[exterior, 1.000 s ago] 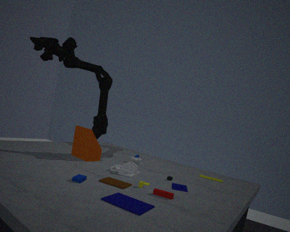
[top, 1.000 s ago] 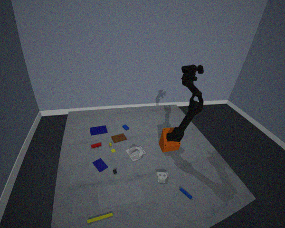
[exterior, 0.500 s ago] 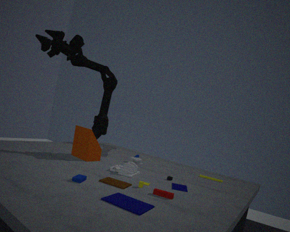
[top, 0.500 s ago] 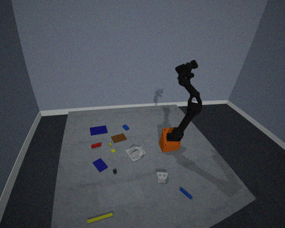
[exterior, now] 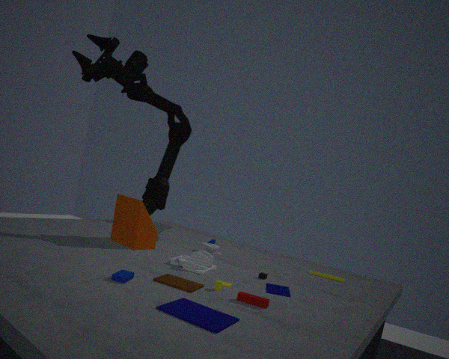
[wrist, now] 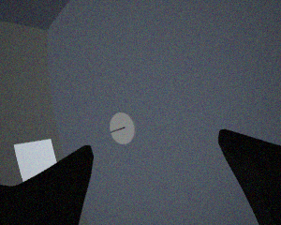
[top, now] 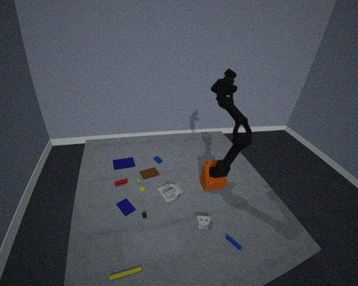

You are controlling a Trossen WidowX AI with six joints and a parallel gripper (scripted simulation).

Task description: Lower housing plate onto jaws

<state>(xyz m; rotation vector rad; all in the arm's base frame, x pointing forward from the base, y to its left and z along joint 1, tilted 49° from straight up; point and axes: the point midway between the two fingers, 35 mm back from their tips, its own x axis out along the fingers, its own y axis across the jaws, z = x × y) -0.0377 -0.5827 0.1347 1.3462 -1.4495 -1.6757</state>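
exterior view: the gripper (exterior: pixel 80 43) (wrist: pixel 157 145) is released, fingers spread around nothing, high above the table (top: pixel 95 246) (exterior: pixel 81 309). below, the white jaw assembly (top: pixel 170 191) (exterior: pixel 194 262) lies on the tabletop near the orange base block (top: pixel 215 183) (exterior: pixel 126 220); the small white plate with two holes (top: pixel 203 222) (exterior: pixel 210 245), probably the housing plate, sits apart from it. to do this well, come down over the plate, grip opposite edges squarely, lift it level, line its holes up with both stubs, then lower straight. no container is evident.

a block (top: pixel 120 182) (exterior: pixel 252 300) lies between two panels (top: pixel 123 163) (exterior: pixel 197 315).
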